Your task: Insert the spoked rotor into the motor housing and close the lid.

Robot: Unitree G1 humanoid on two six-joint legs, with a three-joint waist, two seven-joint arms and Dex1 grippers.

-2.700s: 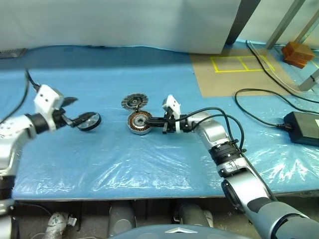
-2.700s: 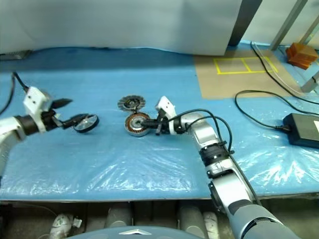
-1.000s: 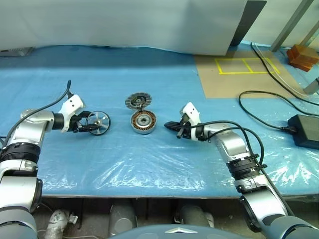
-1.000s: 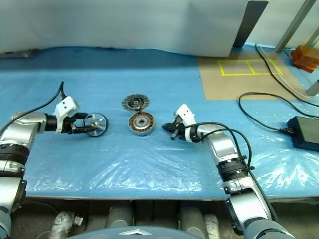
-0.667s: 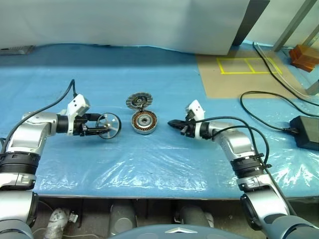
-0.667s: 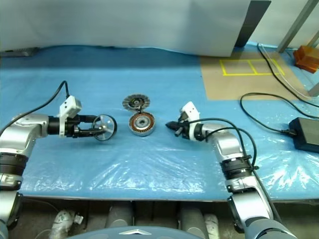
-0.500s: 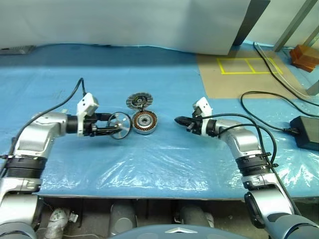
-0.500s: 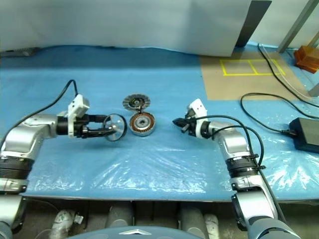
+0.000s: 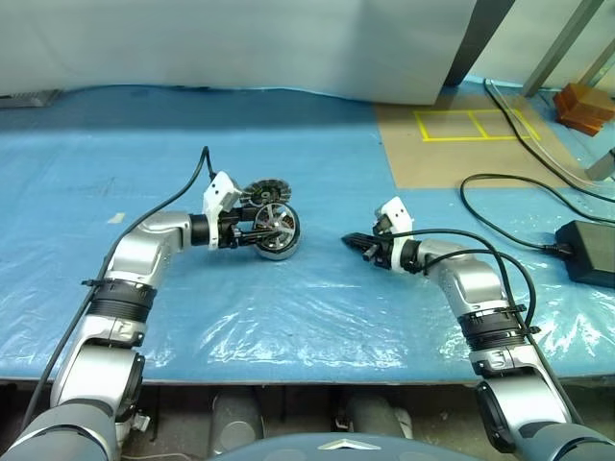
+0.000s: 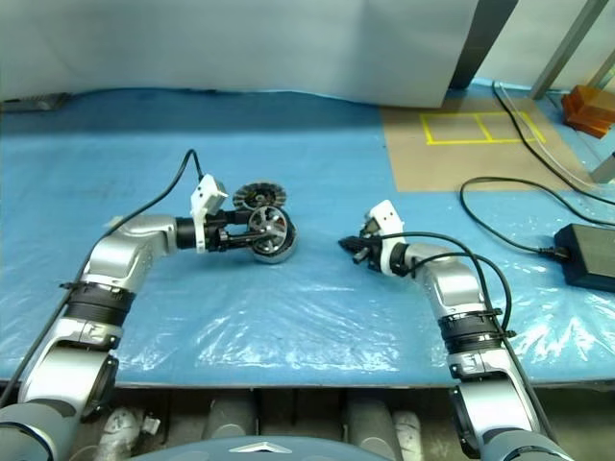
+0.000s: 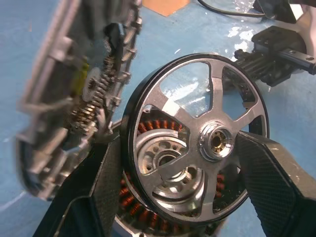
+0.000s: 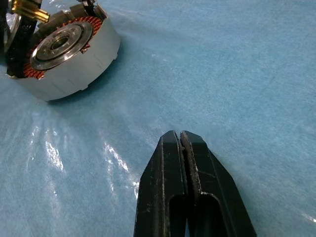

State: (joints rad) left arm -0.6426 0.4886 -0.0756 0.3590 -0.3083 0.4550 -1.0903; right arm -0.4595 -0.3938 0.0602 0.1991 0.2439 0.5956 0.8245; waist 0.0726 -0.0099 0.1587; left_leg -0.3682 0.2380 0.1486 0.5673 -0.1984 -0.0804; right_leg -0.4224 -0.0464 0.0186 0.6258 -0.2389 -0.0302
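My left gripper holds the spoked rotor, a silver wheel with a dark rim, its fingers clamping opposite edges of the rim. The rotor hangs tilted right over the motor housing, whose copper windings show through the spokes; I cannot tell whether they touch. The lid, a round finned disc with small gears, lies just behind the housing. To the right of the housing, my right gripper is shut and empty, low over the blue sheet and pointing at it.
A blue plastic sheet covers the table. A brown panel with yellow tape lies at the back right. A black power brick and its cables sit at the right, an orange block beyond.
My left gripper has carried the rotor rightward from the open sheet to a spot over the housing. The right gripper has drawn back a little to the right, still shut.
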